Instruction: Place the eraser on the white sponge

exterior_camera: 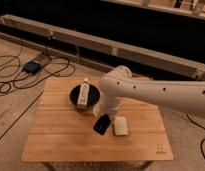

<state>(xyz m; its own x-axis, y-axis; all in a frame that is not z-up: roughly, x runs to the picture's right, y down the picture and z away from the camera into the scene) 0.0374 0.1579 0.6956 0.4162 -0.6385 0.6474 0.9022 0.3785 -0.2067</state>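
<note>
Tilted eraser [101,125] in claw [102,118]; just beside white sponge [120,126].

Warm, fairly dim light is falling from above onto the wooden surface [61,140], while the background is sinking into near black. The white arm [156,92] is catching the most light along its top, its underside shading to grey. The gripper [102,119], low at the arm's end and closed on the eraser [101,126] just beside the white sponge [120,126], is sitting in the arm's shade, throwing a soft shadow on the wood.
</note>
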